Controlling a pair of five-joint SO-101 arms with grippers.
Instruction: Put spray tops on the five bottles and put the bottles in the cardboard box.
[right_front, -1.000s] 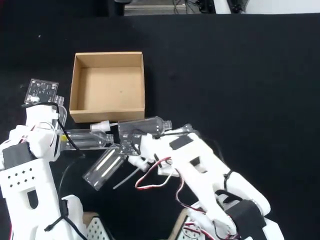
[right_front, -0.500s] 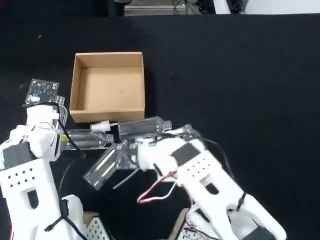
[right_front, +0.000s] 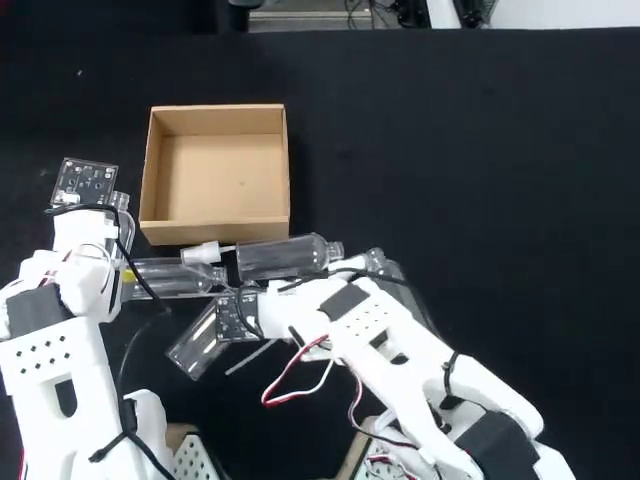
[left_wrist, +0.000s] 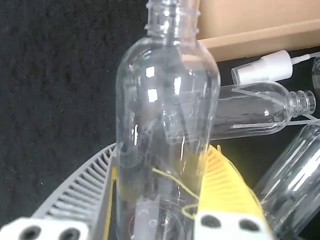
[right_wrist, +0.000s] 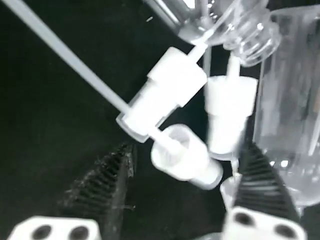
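The open cardboard box (right_front: 215, 175) stands at the back left with nothing inside. My left gripper (left_wrist: 165, 165) is shut on a clear bottle (left_wrist: 167, 100) with a bare neck that points toward the box; this gripper (right_front: 108, 262) sits left of the box's front corner. My right gripper (right_front: 235, 315) is open and low over loose white spray tops (right_wrist: 182, 160), with one tubed top (right_wrist: 167, 97) just beyond its fingers. Other clear bottles lie in front of the box: one near the wall (right_front: 285, 255), one beside the left arm (right_front: 165, 278), one slanted (right_front: 200, 342).
A white spray top (right_front: 205, 252) lies against the box's front wall. A thin dip tube (right_front: 255, 357) lies on the black cloth near the slanted bottle. The right half of the table is bare black cloth. Both arm bases crowd the near edge.
My right arm has shifted slightly left, keeping its gripper over the spray tops by the slanted bottle. The left arm and its bottle stayed put.
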